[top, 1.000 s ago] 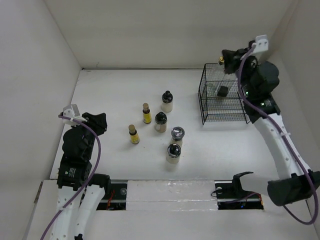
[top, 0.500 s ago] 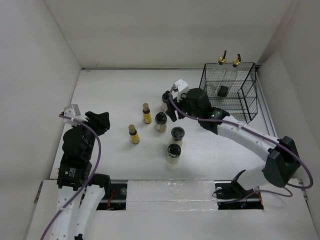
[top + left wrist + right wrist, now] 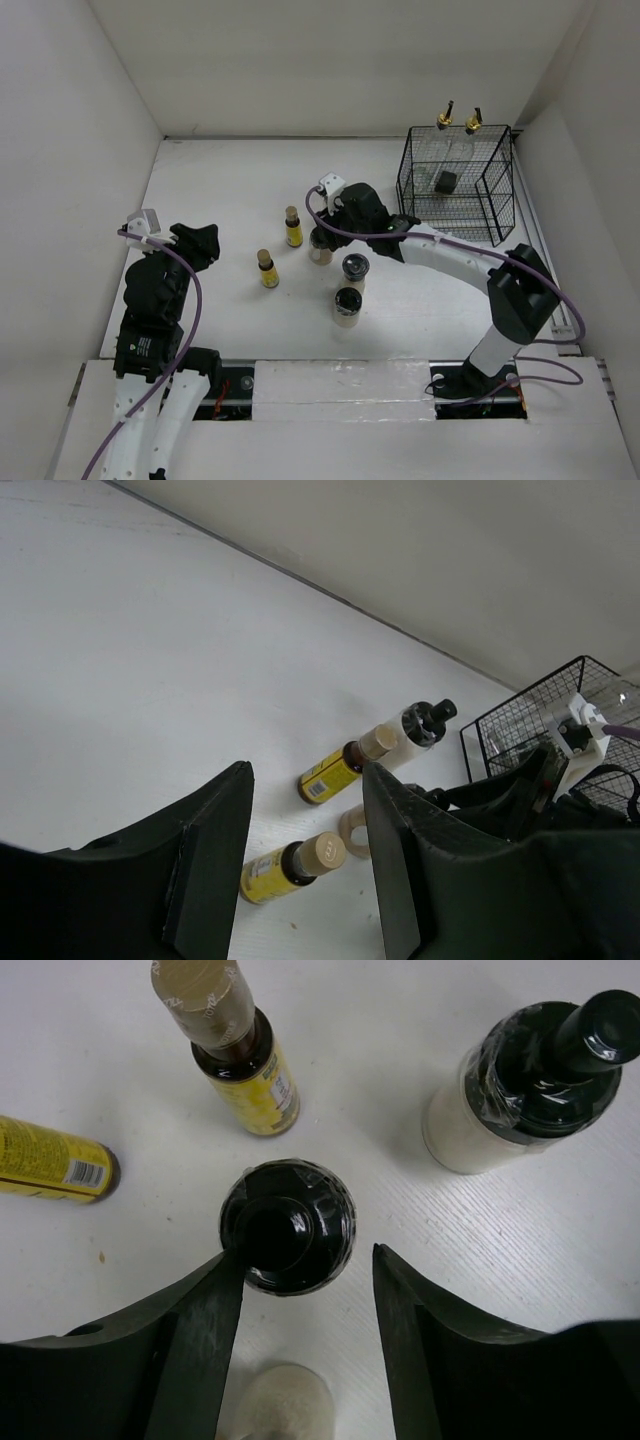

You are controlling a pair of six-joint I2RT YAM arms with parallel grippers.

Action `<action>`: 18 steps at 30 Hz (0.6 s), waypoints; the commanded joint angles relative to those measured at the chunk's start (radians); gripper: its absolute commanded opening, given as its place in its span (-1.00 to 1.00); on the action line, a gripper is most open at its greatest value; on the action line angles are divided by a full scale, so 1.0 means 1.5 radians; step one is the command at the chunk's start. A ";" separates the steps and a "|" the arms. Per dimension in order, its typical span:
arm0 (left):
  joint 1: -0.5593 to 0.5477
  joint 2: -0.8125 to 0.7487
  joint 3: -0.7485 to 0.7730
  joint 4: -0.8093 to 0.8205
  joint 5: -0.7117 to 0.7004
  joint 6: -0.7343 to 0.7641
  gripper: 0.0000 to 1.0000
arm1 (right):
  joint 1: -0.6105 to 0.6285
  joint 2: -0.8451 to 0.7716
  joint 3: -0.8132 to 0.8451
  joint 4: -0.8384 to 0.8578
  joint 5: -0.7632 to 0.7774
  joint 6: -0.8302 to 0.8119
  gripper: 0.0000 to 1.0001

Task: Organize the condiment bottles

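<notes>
My right gripper [image 3: 325,232] hangs open over the bottle cluster. In the right wrist view its jaws [image 3: 308,1260] straddle a black-lidded jar [image 3: 288,1225]; the left finger touches the lid and a gap shows on the right. A second black-lidded cream jar [image 3: 530,1080] and two yellow bottles [image 3: 225,1045] [image 3: 50,1160] stand beyond. Seen from above, the yellow bottles [image 3: 293,227] [image 3: 267,268], a silvery-lidded jar [image 3: 355,267] and another jar [image 3: 347,303] stand mid-table. Two gold-spouted cruets [image 3: 443,120] [image 3: 473,122] sit in the wire basket [image 3: 405,195]. My left gripper [image 3: 200,245] [image 3: 305,810] is open and empty.
The basket stands at the back right with a small black object [image 3: 446,182] inside. White walls close in the table on three sides. A blurred cream shape [image 3: 275,1405] lies low between my right fingers.
My right arm swung from the basket at the back right to the bottle cluster, then shifted left onto the black-lidded jar. Two cruets now stand in the basket. The left arm stayed put.
</notes>
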 commanded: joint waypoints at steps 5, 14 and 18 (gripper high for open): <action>0.002 -0.007 0.007 0.035 0.021 0.010 -0.13 | 0.020 0.026 0.044 0.049 0.033 -0.003 0.12; 0.002 -0.001 0.007 0.035 0.021 0.010 -0.11 | 0.033 0.045 0.056 0.072 0.077 -0.010 -0.16; 0.002 -0.001 0.001 0.035 0.028 0.010 -0.11 | 0.033 0.051 0.063 0.080 0.083 -0.010 -0.34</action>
